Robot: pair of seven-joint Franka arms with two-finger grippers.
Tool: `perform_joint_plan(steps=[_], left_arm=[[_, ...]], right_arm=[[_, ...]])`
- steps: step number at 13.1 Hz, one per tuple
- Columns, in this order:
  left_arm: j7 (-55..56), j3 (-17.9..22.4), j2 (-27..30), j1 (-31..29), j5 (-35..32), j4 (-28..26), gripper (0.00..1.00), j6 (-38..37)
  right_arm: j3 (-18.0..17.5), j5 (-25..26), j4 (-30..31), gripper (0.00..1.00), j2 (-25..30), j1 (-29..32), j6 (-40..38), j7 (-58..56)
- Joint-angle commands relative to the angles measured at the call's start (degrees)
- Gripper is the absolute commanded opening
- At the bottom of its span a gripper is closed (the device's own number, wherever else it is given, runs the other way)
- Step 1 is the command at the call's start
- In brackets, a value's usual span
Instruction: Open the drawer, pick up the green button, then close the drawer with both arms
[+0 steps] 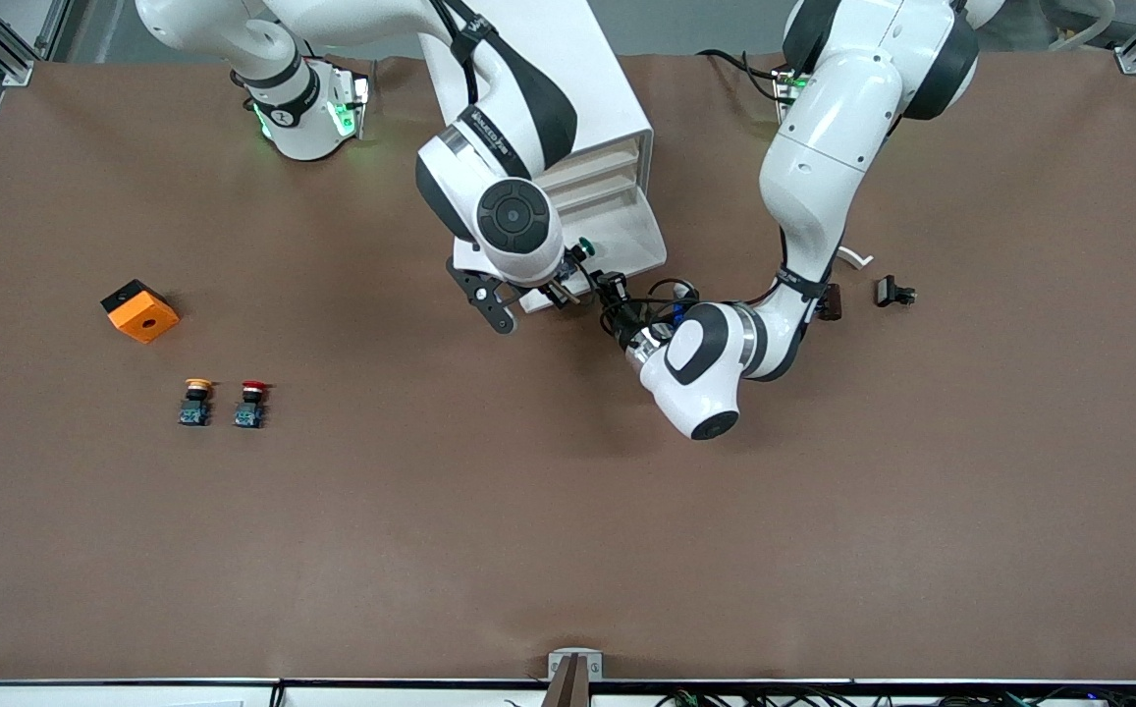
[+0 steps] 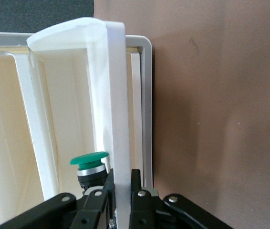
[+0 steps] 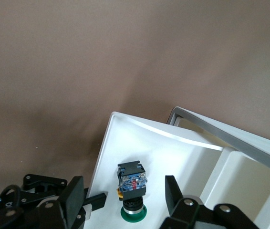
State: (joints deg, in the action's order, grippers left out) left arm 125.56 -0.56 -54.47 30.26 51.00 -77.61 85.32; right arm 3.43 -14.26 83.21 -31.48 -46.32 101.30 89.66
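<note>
We clamp the left gripper (image 2: 120, 200) on the open drawer's front wall (image 2: 116, 109) to steady it while the right gripper (image 3: 125, 200), fingers spread, straddles the green button (image 3: 132, 183) lying inside the drawer for pickup.

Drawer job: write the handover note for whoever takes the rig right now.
Left gripper: shut on the drawer's front wall, holding the drawer pulled out of the white cabinet.
Right gripper: open over the drawer, fingers either side of the green button, not yet closed on it.
Done: drawer open.
Left: grasp the button, lift it out, close the drawer.
</note>
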Motion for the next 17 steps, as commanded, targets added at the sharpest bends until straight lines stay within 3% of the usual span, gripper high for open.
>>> perform_joint_plan(steps=[1,5,7,8,13,17], left_arm=[[-1.02,1.00,0.25,-0.11,0.41,0.44,0.20,1.43],[-1.10,1.78,0.33,-0.55,0.41,1.06,0.29,1.43],[-1.02,2.75,0.51,-0.99,0.24,2.72,0.87,1.43],[-1.01,3.36,0.60,-0.99,0.24,3.86,1.00,1.43],[-4.43,9.07,1.82,-0.99,-0.28,6.15,1.00,1.34],[-11.81,10.23,4.37,-3.26,-7.04,6.15,1.00,0.64]], right_arm=[[0.52,0.28,-0.50,0.77,-1.04,-1.13,1.27,-0.63],[0.43,0.46,-0.41,0.77,-1.48,-1.14,1.27,-2.30],[0.52,0.46,-0.33,0.77,-1.57,-1.14,1.27,-3.18],[0.52,0.46,-0.33,0.77,-1.83,-1.14,1.27,-3.27],[0.43,0.37,-0.41,0.77,-3.06,-1.93,1.89,-4.85],[0.43,0.28,-0.33,0.77,-4.64,-2.89,2.76,-4.85]])
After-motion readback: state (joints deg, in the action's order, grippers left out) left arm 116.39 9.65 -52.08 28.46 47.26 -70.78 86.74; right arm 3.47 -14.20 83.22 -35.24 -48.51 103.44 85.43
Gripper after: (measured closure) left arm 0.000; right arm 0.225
